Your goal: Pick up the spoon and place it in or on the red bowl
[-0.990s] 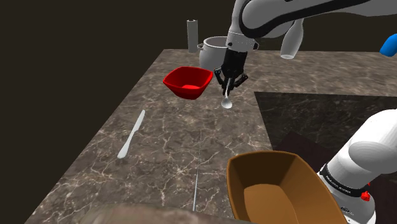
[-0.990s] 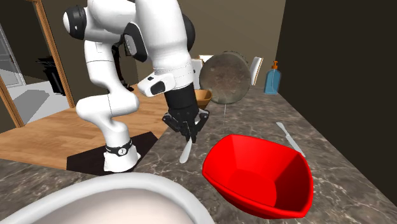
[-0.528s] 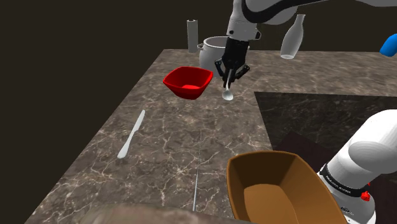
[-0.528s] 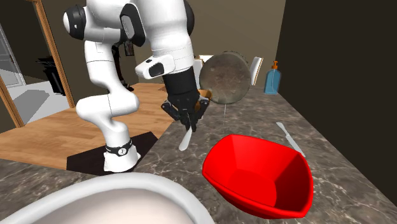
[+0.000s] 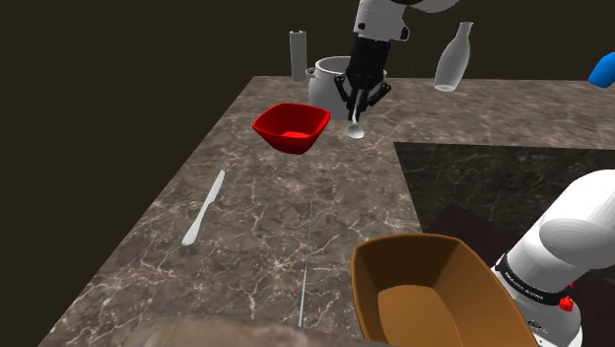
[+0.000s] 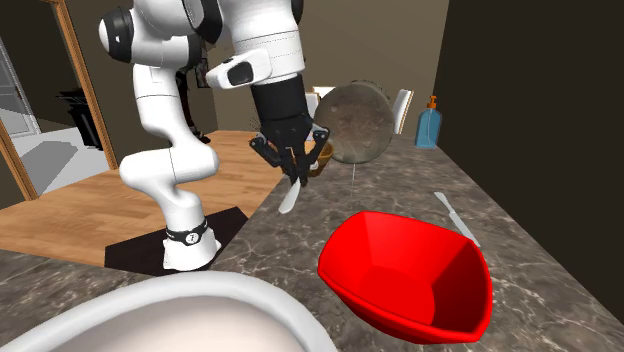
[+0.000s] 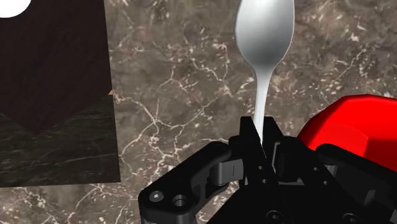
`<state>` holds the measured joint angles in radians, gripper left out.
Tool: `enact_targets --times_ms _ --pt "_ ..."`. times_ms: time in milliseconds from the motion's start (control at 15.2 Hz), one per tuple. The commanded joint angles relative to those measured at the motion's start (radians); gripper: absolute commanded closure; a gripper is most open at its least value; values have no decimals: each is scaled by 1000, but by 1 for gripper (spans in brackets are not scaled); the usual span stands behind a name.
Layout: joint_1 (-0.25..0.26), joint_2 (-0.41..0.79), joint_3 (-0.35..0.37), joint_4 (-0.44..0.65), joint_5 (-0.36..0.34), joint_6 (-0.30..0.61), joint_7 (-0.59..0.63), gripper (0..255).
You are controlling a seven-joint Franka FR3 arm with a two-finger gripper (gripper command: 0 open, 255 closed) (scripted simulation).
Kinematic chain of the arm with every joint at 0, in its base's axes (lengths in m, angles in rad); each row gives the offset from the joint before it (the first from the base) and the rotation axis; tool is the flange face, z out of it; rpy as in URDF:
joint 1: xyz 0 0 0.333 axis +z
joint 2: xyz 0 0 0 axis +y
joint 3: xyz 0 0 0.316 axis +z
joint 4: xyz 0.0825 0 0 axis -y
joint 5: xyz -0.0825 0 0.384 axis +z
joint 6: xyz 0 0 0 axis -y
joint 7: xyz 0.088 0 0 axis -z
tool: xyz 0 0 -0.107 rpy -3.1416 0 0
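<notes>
- We are seeing the gripper [image 7: 259, 132] clamping the spoon [image 7: 263, 38] by its handle; its end is hiding between the fingers [image 7: 247, 143];
- the spoon is hanging scoop-down beside the red bowl [image 5: 296, 141]; the gripper is covering part of it.

Hand [image 5: 355, 108] aloft, fingers [image 7: 247, 143] clamped.

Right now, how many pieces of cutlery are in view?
2. A spoon hangs clasped in the gripper, above the counter beside the red bowl. A knife lies flat on the counter, toward the shoulder view's left. Others may be hidden.
</notes>
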<state>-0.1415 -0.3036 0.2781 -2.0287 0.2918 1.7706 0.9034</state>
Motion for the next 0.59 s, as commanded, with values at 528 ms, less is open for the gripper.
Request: enact_targets --times_ms 528 --pt "-3 223 29 302 -64 -75 65 255"
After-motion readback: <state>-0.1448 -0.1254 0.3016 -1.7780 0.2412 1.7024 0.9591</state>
